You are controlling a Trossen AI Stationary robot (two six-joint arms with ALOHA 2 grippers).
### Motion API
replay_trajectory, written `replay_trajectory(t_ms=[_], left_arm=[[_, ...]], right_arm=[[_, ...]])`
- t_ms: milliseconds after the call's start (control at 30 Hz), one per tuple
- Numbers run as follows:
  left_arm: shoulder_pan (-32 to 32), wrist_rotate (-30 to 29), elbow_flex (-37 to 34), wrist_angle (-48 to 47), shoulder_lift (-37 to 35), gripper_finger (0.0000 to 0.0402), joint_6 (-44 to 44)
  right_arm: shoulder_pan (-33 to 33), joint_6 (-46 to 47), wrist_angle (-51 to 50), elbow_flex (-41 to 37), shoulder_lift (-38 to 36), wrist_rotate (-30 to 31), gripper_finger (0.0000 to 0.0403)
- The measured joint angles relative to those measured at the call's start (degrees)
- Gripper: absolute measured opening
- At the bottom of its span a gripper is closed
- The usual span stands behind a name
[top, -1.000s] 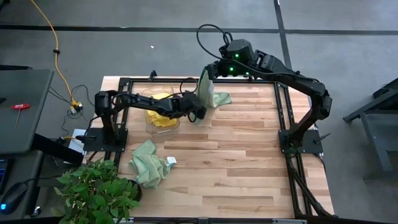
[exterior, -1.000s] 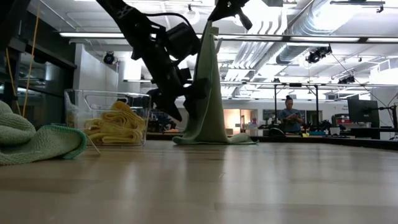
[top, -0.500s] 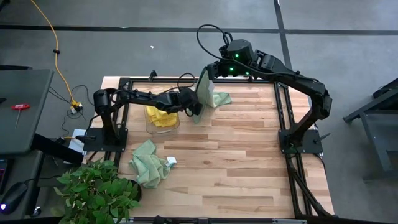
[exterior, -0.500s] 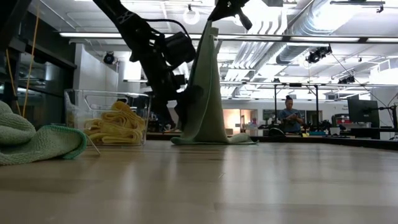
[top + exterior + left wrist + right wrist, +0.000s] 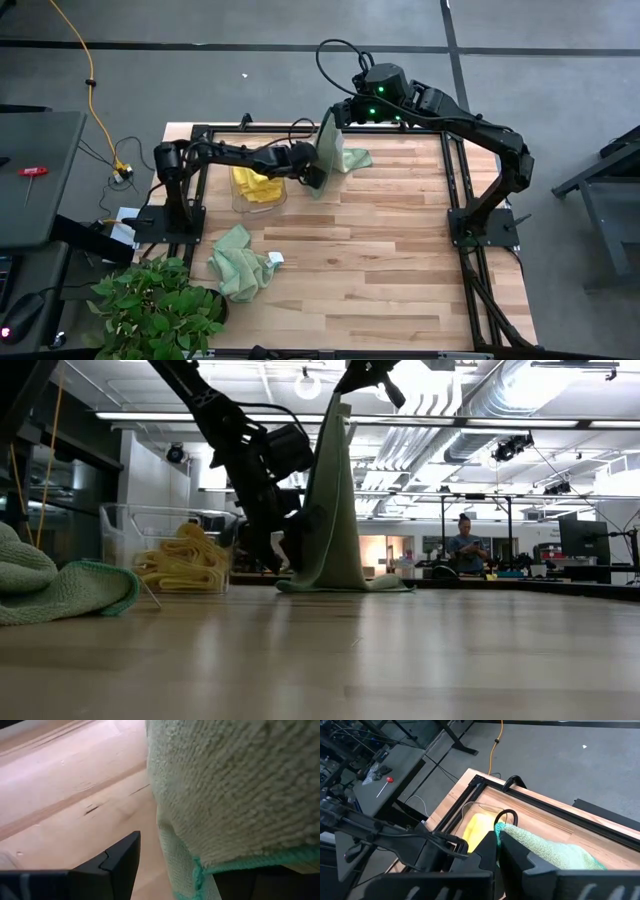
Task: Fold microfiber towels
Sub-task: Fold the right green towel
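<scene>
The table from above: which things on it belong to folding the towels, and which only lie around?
Job:
- hanging green towel, held up by the right gripper
- left gripper, open at its lower edge
- crumpled green towel
- yellow towels in the clear bin

Lying about:
- plant
- yellow cable

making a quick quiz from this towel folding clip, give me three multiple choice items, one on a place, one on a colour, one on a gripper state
1. Where are the yellow towels?
A. In the clear bin
B. Draped on the plant
C. On the floor

2. What colour is the hanging towel?
A. Bright yellow
B. Pale green
C. Red

3. How is the right gripper?
A. Open, empty
B. Out of view
C. Shut on the hanging towel

Key: 1 A, they sit heaped inside its clear walls. 2 B, pale green in the low view. 3 C, the right wrist view shows its fingers pinching the towel's top edge.
</scene>
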Motion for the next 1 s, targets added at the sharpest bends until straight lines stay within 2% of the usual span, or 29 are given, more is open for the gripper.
replay_trajectory(t_ms=[167, 600, 767, 1000], left_arm=[[-0.6, -1.2, -0.1, -0.2, -0.2, 0.0177, -0.2], [-0.6, -1.1, -0.2, 1.0, -0.7, 0.0011, 2.8], [-0.4, -0.9, -0.2, 0.5, -3.3, 0.0004, 4.0], [0.3, 2.4, -0.1, 1.4, -10.2, 0.0001, 5.4]], right_arm=[[0.0, 0.0, 0.0, 0.0, 0.0, 0.0, 0.0], [0.0, -0.3, 0.0, 0.0, 0.0, 0.0, 0.0], [-0.4, -1.5, -0.1, 0.0, -0.1, -0.2, 0.0], [-3.5, -11.2, -7.6, 0.1, -3.5, -2.5, 0.0]])
